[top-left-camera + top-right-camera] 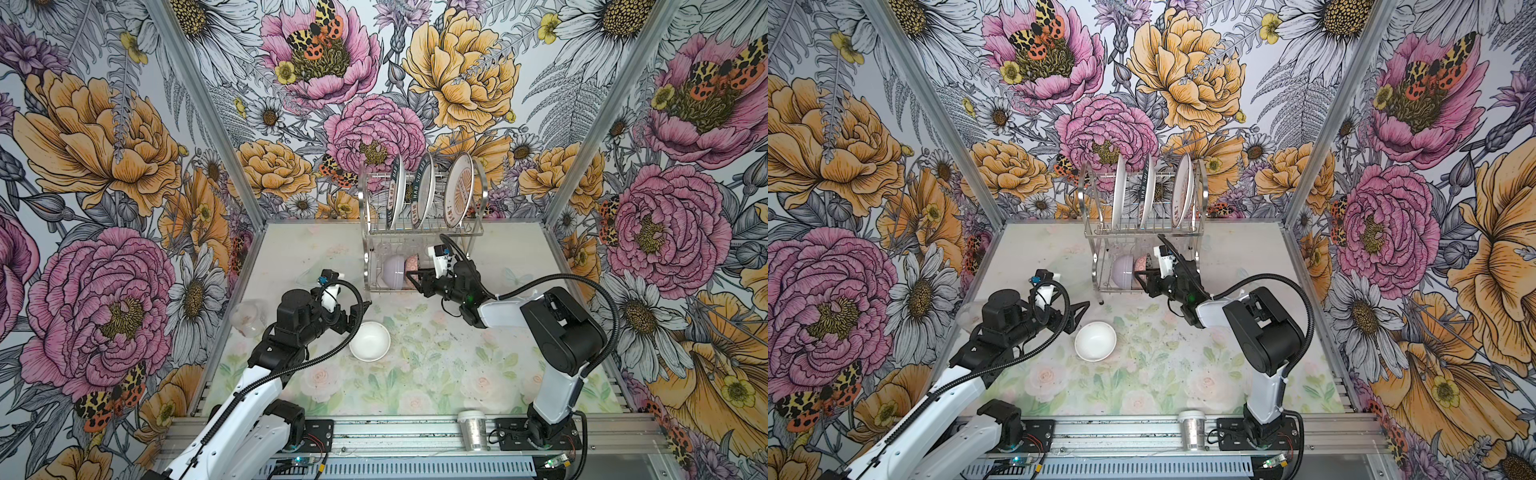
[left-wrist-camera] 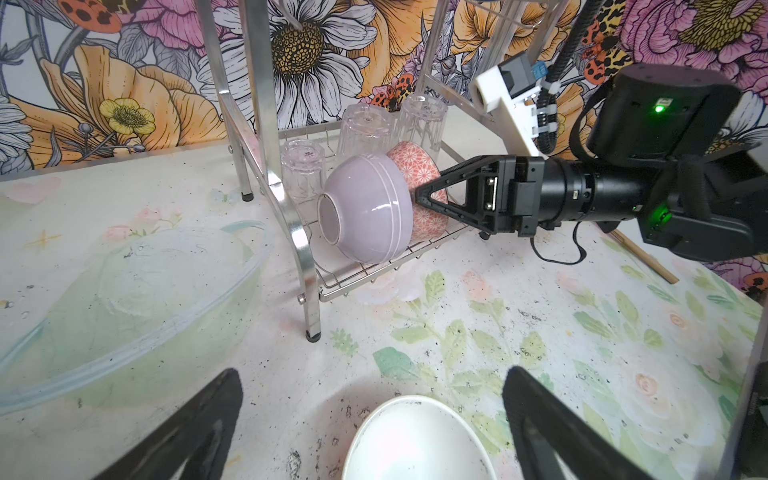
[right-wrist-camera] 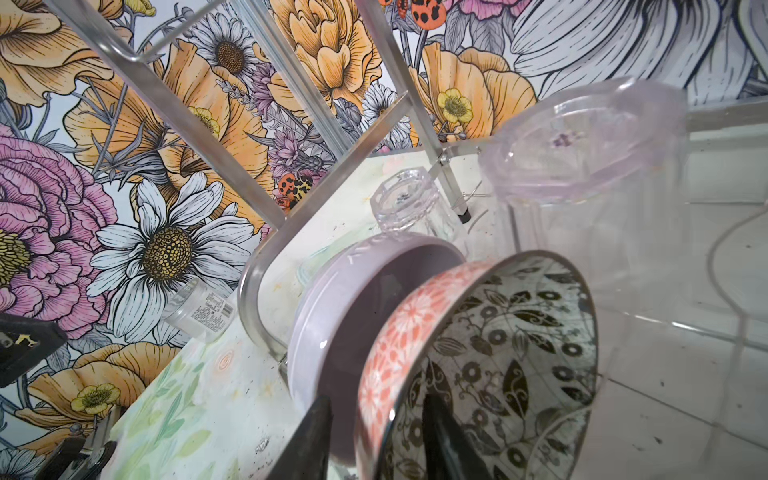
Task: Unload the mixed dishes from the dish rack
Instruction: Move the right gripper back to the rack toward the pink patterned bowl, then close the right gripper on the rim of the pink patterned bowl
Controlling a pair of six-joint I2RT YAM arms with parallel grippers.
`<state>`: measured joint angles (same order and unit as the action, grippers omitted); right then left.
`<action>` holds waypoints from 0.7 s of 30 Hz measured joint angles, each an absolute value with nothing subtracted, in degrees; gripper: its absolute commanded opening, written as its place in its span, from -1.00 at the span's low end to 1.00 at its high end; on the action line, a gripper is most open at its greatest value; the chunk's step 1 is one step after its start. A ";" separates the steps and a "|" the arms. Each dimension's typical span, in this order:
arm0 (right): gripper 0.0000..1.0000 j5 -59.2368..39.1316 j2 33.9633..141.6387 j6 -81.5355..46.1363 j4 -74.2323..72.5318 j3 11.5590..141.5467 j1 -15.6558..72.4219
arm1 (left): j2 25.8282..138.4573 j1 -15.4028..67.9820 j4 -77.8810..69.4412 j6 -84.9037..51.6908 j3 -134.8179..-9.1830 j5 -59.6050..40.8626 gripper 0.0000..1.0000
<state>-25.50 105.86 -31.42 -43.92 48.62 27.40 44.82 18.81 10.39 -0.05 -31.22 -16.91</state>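
Dish rack (image 1: 424, 233) stands at 12 o'clock on the bench (image 1: 457, 374), a little toward 1 o'clock.

Upper tier: three plates on edge in the slots. The sunburst plate (image 1: 459, 191) is at the 3 o'clock end of the row.

Lower tier: lavender bowl (image 2: 370, 208) lies on its side at the 9 o'clock end, foot ring facing 9 o'clock. Orange patterned bowl (image 3: 399, 332) is just beside it toward 3 o'clock, also on its side. Whether they touch, cannot tell. Three clear glasses (image 2: 363, 129) stand upside down behind the bowls, toward 12 o'clock.

Right claw (image 3: 376, 409): jaws apart, straddling the rim of the orange patterned bowl. One finger is in the gap between the two bowls, the other is inside the patterned bowl. A sliver of space shows on each side of the rim.

Left claw (image 2: 374, 374): jaws wide apart, holding nothing. It hangs over the 12 o'clock rim of a white bowl (image 1: 370, 340), which sits upright near the bench centre, off the rack.
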 measured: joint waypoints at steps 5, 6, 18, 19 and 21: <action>-0.42 -26.89 107.63 -33.41 -46.65 49.10 27.40 | 44.82 18.79 10.48 -0.05 -31.22 -16.05 0.98; -0.43 -27.07 107.79 -33.71 -46.70 49.15 27.38 | 44.82 18.79 10.48 -0.05 -31.22 -15.92 0.98; -0.76 -28.82 108.42 -37.50 -50.00 49.39 26.52 | 44.88 18.81 10.48 -0.05 -31.16 -15.14 0.98; -0.77 -29.15 108.60 -38.15 -50.24 49.34 26.52 | 44.88 18.81 10.50 -0.05 -31.16 -14.96 0.98; -0.80 -29.45 109.03 -39.18 -51.24 49.30 26.37 | 44.86 18.81 10.57 -0.05 -31.16 -14.79 0.98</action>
<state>-29.45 109.03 -39.18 -51.24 49.30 26.37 44.86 18.81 10.57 -0.05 -31.16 -14.79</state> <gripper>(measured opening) 0.117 0.989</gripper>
